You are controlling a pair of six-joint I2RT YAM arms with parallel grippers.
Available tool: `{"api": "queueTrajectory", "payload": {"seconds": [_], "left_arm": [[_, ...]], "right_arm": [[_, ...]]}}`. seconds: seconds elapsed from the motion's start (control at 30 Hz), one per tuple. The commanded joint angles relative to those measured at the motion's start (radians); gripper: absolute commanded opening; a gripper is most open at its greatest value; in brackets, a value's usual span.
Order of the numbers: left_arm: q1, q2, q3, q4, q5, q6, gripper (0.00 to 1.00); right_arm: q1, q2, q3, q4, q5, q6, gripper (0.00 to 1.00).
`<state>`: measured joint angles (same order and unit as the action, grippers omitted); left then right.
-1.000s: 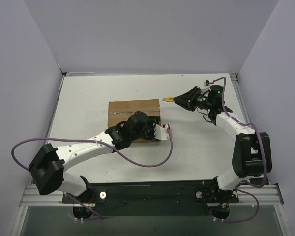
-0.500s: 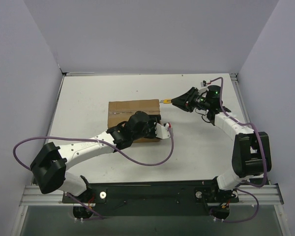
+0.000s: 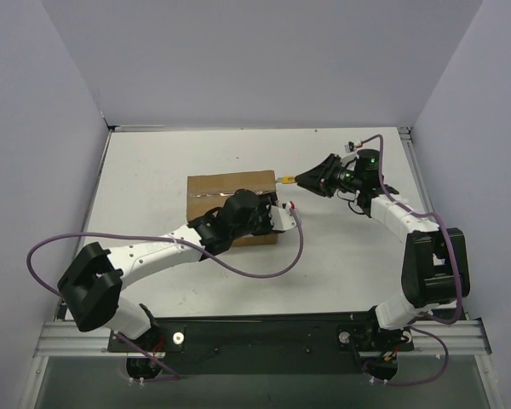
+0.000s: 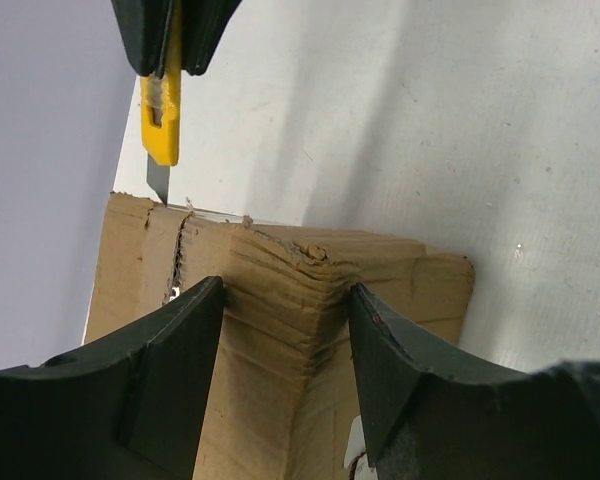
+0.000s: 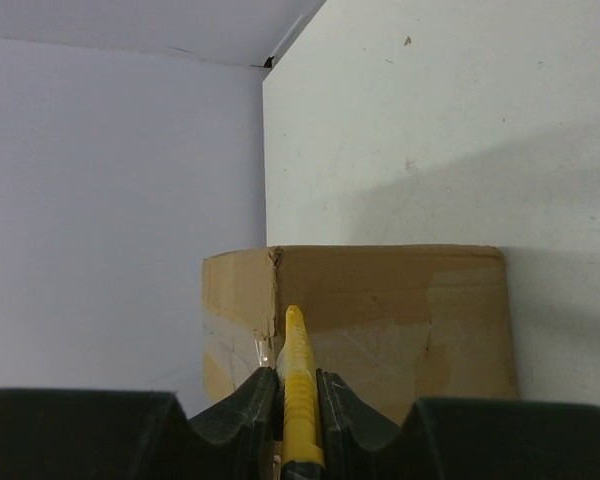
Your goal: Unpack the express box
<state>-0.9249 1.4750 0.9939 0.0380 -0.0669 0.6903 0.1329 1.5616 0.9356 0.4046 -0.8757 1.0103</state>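
Observation:
The express box [image 3: 226,192], a brown closed carton with a taped seam, lies mid-table. My left gripper [image 3: 271,217] sits at its near right corner. In the left wrist view the crumpled corner [image 4: 290,270] is wedged between the two fingers [image 4: 170,370], which press the cardboard on both sides. My right gripper [image 3: 311,179] is shut on a yellow utility knife [image 3: 287,179]. Its blade [image 4: 158,180] touches the box's right end at the top edge. In the right wrist view the knife [image 5: 298,380] points at the seam on the box [image 5: 400,310].
The white table [image 3: 153,162] is enclosed by pale walls on the left [image 3: 43,170], back and right. A purple cable [image 3: 272,268] loops over the table in front of the box. A rail [image 3: 264,336] carries both arm bases.
The right gripper has carried the knife left until its blade meets the box's edge. The left gripper has shifted slightly along the box's near right corner.

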Motion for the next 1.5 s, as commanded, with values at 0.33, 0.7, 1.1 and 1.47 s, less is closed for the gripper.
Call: {"api": "queueTrajectory", "payload": {"seconds": [0.33, 0.7, 1.1, 1.47], "left_arm": [[0.08, 0.082, 0.091, -0.02, -0.037, -0.166, 0.59], [0.095, 0.064, 0.095, -0.098, 0.022, -0.229, 0.57], [0.1, 0.061, 0.097, -0.125, 0.064, -0.265, 0.56], [0.101, 0.062, 0.095, -0.135, 0.067, -0.279, 0.55]], "right_arm": [[0.02, -0.055, 0.023, -0.024, -0.059, -0.052, 0.0], [-0.032, 0.058, 0.115, 0.046, 0.001, 0.057, 0.0], [0.014, 0.124, 0.094, 0.246, 0.006, 0.16, 0.0], [0.043, 0.176, 0.147, 0.243, 0.003, 0.166, 0.0]]}}
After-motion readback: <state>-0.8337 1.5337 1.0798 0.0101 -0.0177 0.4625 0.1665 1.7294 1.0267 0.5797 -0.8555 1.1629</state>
